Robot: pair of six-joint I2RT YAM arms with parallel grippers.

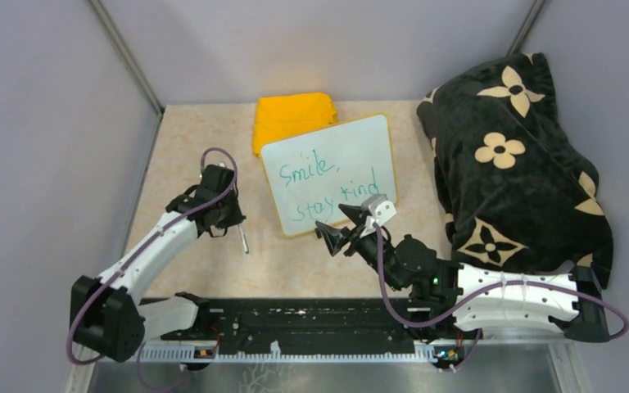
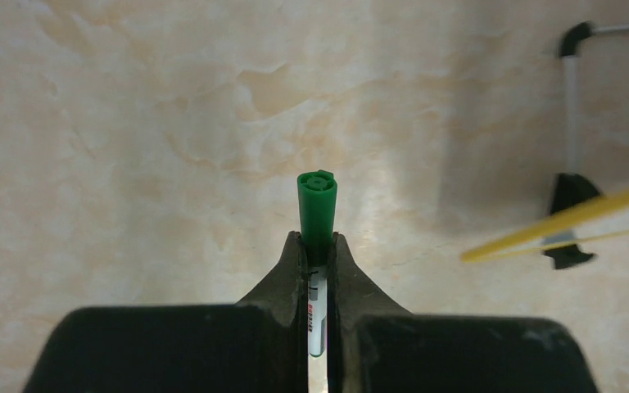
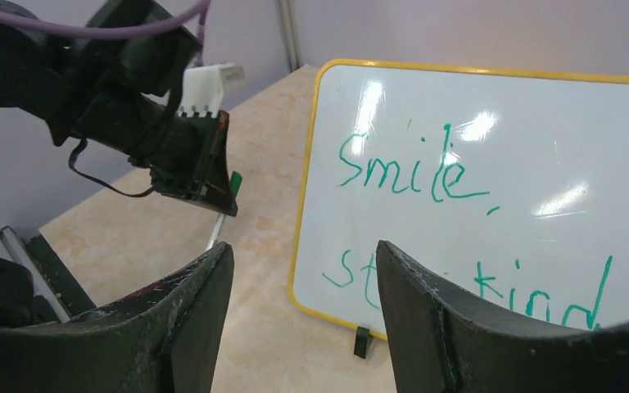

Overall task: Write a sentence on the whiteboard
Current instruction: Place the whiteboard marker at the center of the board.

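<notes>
**Top external view: green words on the board, marker clamped in the left arm**

Top external view showed the whiteboard (image 1: 360, 143) propped up slightly turned at the centre of the frame on the table (image 1: 205, 139). Its upper left corner hid the edge of a yellow cloth (image 1: 291, 115). The sentence (image 1: 303, 172), "Smile, stay kind", ran across it in two green lines. Left of the board and apart from it, the left gripper (image 1: 231, 214) was clenched on a marker (image 2: 317, 201) whose green end showed in the left wrist view. At lower centre, by the board's lower edge, the right gripper (image 1: 337, 229) stood with jaws parted, nothing between them. A black flowered blanket (image 1: 512, 164) filled the right side.
</notes>
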